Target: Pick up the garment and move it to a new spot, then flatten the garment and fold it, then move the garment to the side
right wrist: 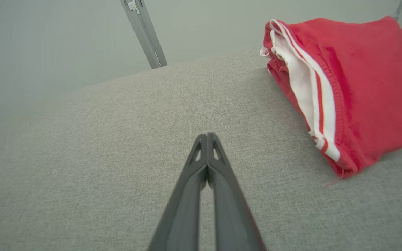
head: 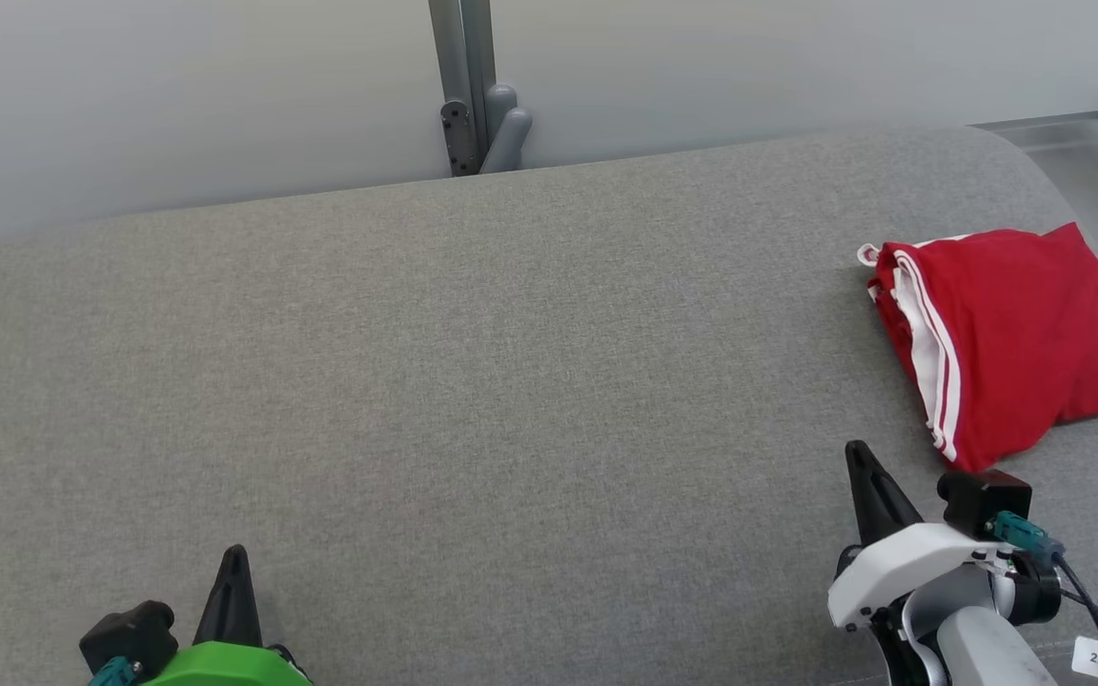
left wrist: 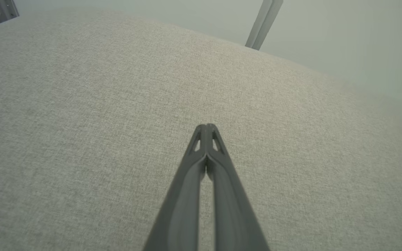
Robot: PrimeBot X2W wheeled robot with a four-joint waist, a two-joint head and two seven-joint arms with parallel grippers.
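Nearest us, at seven o'clock in the head view, our left tool (head: 234, 553) has its two dark fingers pressed together above the bare grey fabric surface (head: 511, 381), pinching nothing. At five o'clock our right tool (head: 857, 450) is likewise pressed together and empty. Just beyond it, at three o'clock, the red garment (head: 1035, 333) with white stripes lies in a folded bundle near the surface's right end, apart from both tools. At twelve o'clock a grey metal post (head: 463, 86) stands behind the far edge.
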